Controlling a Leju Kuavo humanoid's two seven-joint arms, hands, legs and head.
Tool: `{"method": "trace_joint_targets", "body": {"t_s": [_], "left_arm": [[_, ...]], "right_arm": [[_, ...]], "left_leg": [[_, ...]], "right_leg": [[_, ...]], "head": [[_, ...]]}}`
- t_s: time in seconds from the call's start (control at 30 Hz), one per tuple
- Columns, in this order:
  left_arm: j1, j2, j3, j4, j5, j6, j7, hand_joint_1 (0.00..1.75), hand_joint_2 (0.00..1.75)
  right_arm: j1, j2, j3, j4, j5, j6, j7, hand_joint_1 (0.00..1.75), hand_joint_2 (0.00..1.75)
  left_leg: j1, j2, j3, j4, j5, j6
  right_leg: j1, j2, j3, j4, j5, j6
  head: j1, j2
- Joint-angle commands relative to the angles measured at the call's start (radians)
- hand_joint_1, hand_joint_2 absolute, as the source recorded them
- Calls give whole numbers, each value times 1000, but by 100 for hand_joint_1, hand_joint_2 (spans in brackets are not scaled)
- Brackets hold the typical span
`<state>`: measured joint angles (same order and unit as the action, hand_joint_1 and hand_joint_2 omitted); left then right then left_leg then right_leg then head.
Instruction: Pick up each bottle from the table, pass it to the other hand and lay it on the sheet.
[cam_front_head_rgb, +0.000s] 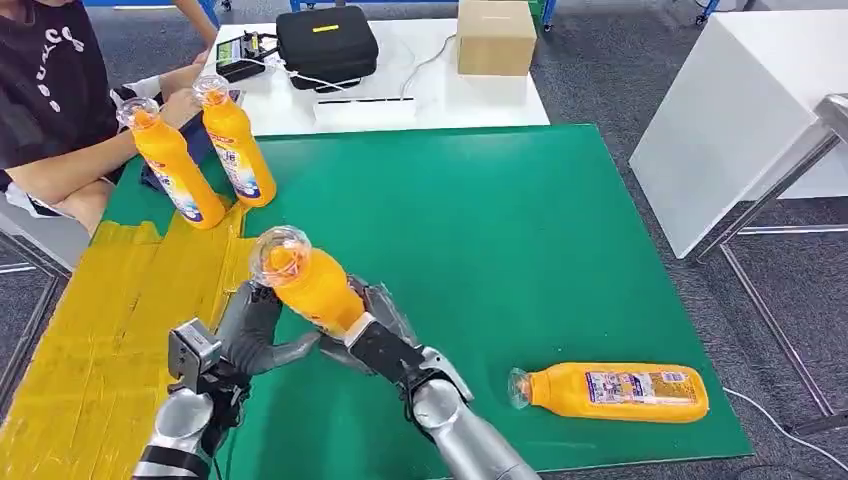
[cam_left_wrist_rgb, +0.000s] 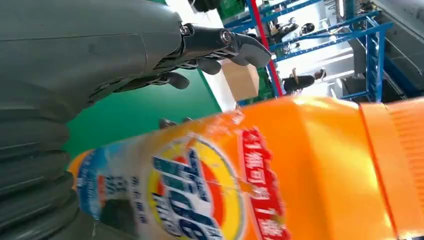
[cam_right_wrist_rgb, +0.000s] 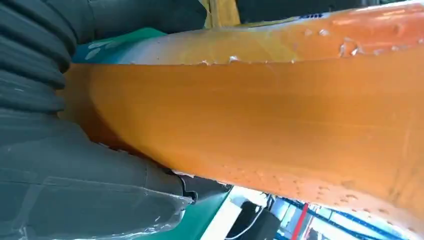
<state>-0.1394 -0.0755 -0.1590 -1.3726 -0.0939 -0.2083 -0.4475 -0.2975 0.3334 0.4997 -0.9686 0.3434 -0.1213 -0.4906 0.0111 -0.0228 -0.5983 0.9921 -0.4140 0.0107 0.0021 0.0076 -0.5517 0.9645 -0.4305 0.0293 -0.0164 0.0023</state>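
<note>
Status: handover in progress. One orange plastic bottle with a clear domed cap (cam_front_head_rgb: 305, 280) is held above the green mat (cam_front_head_rgb: 520, 260), near the mat's front-left area, tilted with its cap up and toward the left. The right hand (cam_front_head_rgb: 385, 345) grips the lower body of this bottle; the right wrist view shows the orange wall (cam_right_wrist_rgb: 260, 125) pressed against the grey palm. The left hand (cam_front_head_rgb: 258, 330) is at the bottle's other side. In the left wrist view the labelled bottle body (cam_left_wrist_rgb: 260, 175) lies close against the palm while the dark fingers (cam_left_wrist_rgb: 235, 42) stand extended above it, not curled around. Whether the left hand bears any load cannot be told.

Remaining items:
- A second orange bottle (cam_front_head_rgb: 610, 390) lies on its side near the front-right corner of the green mat, not yet picked up.
- Two orange bottles (cam_front_head_rgb: 205, 150) stand upright at the back-left corner of the mat, next to the yellow taped sheet (cam_front_head_rgb: 110, 330). A seated person's forearm (cam_front_head_rgb: 80, 165) is beside them.

Judgement: no bottle lies flat on the yellow sheet. The first transfer is at its midpoint; release by the right hand and placement on the sheet are outstanding, and the other bottles remain.
</note>
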Motion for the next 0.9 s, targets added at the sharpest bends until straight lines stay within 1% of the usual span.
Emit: {"method": "trace_joint_targets", "body": {"t_s": [0.03,0.2,0.23,0.3,0.37,0.5,0.53,0.57,0.6,0.63,0.7,0.73,0.77,0.8,0.83,0.87,0.9], "left_arm": [[-58,-9,-66,91,12,-2,17,0,175],[-57,-7,-69,91,13,-1,18,0,175],[-57,-7,-69,91,13,-1,18,0,175],[-61,-10,-82,97,13,-1,19,0,175],[-66,-11,-91,105,14,0,22,0,175],[-69,-14,-100,110,14,0,23,0,175],[-72,-15,-104,113,14,1,21,0,175],[-72,-17,-106,113,14,2,21,0,175],[-73,-17,-114,112,15,1,22,0,175],[-73,-17,-117,111,15,1,22,0,175],[-74,-20,-128,104,21,-1,21,0,175],[-73,-22,-128,101,25,-1,20,0,175],[-72,-25,-128,95,38,4,19,0,175],[-69,-29,-122,86,52,9,17,63,175],[-67,-29,-121,82,56,9,17,171,175],[-65,-28,-118,76,66,10,18,175,175],[-65,-25,-118,75,71,9,19,175,175]], "right_arm": [[-38,16,125,147,-22,-49,3,175,175],[-42,16,128,151,-26,-50,3,175,175],[-42,16,128,151,-26,-50,3,175,175],[-45,16,146,158,-24,-54,3,175,175],[-47,16,163,164,-20,-64,5,175,175],[-45,16,178,170,-16,-71,8,175,175],[-48,16,184,176,-17,-74,11,175,175],[-47,16,184,177,-17,-74,11,175,175],[-53,16,185,190,-17,-74,11,175,175],[-53,16,188,190,-18,-74,10,175,175],[-66,16,187,217,-18,-71,6,175,175],[-68,16,187,222,-18,-72,3,175,175],[-70,16,190,230,-25,-73,-3,175,175],[-70,16,190,234,-27,-75,-4,175,175],[-70,16,190,236,-28,-76,-4,175,175],[-70,16,189,238,-30,-78,-6,175,175],[-70,16,188,240,-30,-79,-6,175,175]], "left_leg": [[0,1,5,-1,-2,0],[0,1,5,-1,-2,0],[0,1,3,-1,-1,0],[0,1,3,-1,-1,0],[0,2,6,-1,-2,0],[0,1,3,-1,-1,0],[0,1,5,-1,-2,0],[0,1,3,-1,-1,0],[0,2,7,-2,-3,0],[0,0,3,-1,-1,0],[0,0,5,-1,-2,0],[0,1,3,-1,-1,0],[0,1,5,-1,-2,0],[0,1,3,-1,-1,0],[0,1,4,-1,-2,0],[0,1,6,-1,-3,0],[0,1,3,0,-1,0]], "right_leg": [[0,-1,5,-1,-2,0],[0,-2,6,-2,-2,0],[0,-1,3,-1,-1,0],[0,-1,3,-1,-1,0],[0,-1,6,-1,-2,0],[0,-1,3,-1,-1,0],[0,-2,5,-1,-2,0],[0,-1,3,-1,-1,0],[0,-2,8,-2,-3,0],[0,-2,3,-1,-1,0],[0,-3,6,-1,-3,0],[0,-2,3,-1,-1,0],[0,-2,5,-1,-2,0],[0,-2,3,-1,-2,0],[0,-3,4,-1,-2,0],[0,-3,6,-1,-3,0],[0,-2,3,-1,-2,0]], "head": [[0,0],[0,0],[0,0],[0,0],[0,0],[0,0],[0,0],[0,0],[0,0],[0,0],[0,0],[0,0],[0,0],[0,0],[0,0],[0,0],[0,0]]}}
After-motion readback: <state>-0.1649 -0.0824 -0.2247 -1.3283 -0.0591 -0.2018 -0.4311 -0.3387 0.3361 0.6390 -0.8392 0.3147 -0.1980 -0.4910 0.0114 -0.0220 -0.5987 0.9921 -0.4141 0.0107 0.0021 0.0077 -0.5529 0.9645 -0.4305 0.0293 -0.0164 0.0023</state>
